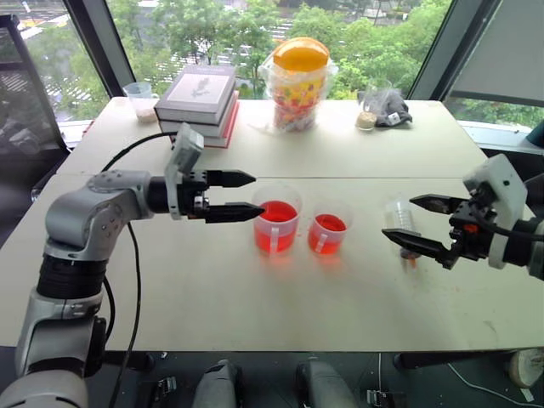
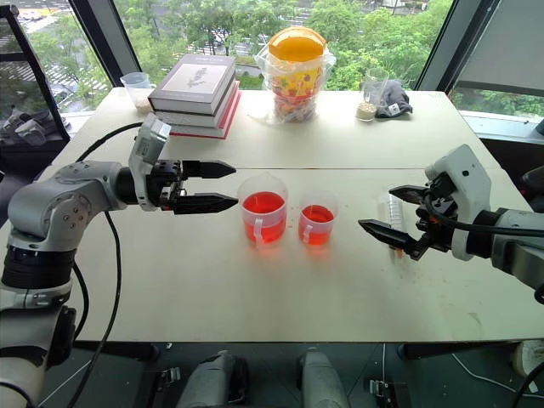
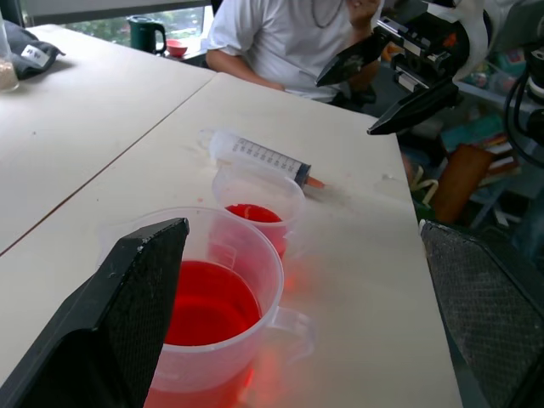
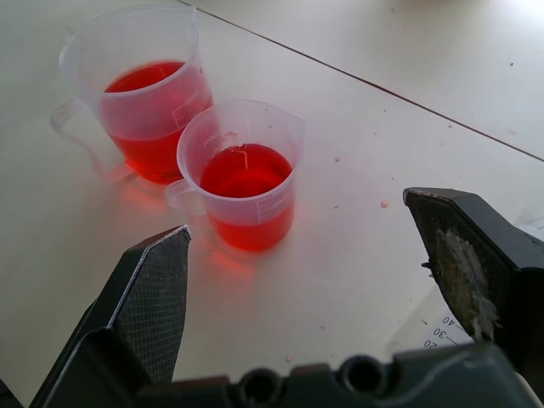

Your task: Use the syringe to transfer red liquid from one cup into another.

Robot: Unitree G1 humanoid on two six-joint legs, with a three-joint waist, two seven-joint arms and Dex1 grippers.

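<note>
My left gripper (image 1: 242,195) hangs wide apart beside the big cup (image 1: 276,218). The small cup (image 1: 329,229) stands next to it. The syringe (image 1: 401,223) lies on the white table (image 1: 255,297), under my right gripper (image 1: 418,223), also wide apart. Books (image 1: 199,104) sit by the windows (image 1: 212,25).

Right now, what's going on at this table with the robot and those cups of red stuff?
A two-armed robot is set up to move red liquid between two clear measuring cups with a syringe. Nothing is held at this moment. The left gripper hovers with open jaws beside the taller cup, and the right gripper hangs open over the syringe, which lies flat on the table. Both that cup and the shorter cup hold red liquid. A person in a white shirt sits at the table's right end.
</note>
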